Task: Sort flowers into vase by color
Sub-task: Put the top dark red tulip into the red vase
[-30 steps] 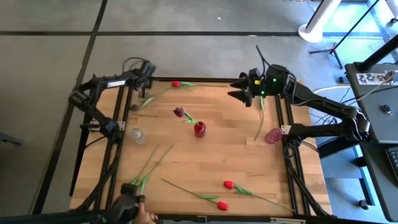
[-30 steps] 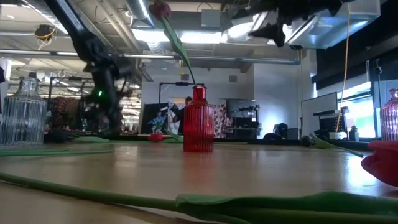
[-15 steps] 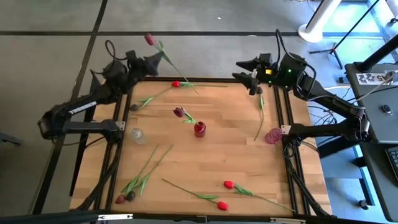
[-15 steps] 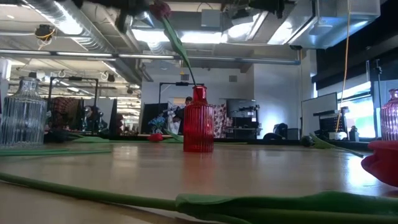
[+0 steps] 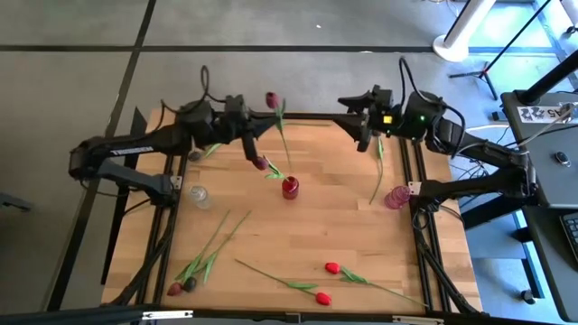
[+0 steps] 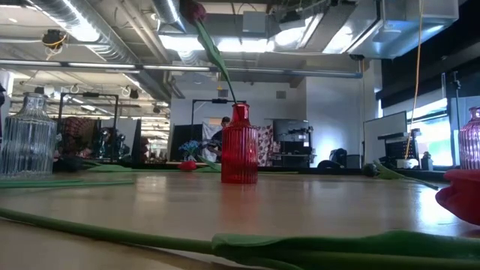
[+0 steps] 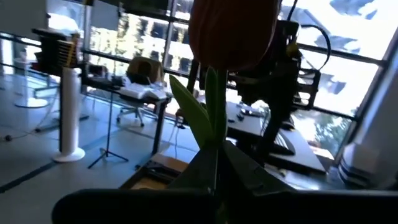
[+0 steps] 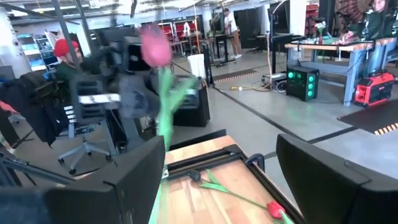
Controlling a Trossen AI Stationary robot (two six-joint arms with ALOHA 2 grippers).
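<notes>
Watching the far edge: both arms sit there, operator.
Left tool (image 5: 256, 128): pinching a maroon tulip (image 5: 272, 99) by its stem, held in the air above the far rim of the tabletop (image 5: 298, 235).
Right tool (image 5: 354, 117): fingers spread wide, holding nothing, at the far right corner.
Red vase (image 5: 290, 187): mid-tabletop, one dark tulip (image 5: 260, 163) in it.
Open room: bare wood around the red vase; loose flowers (image 5: 322, 297) along your near edge.
</notes>
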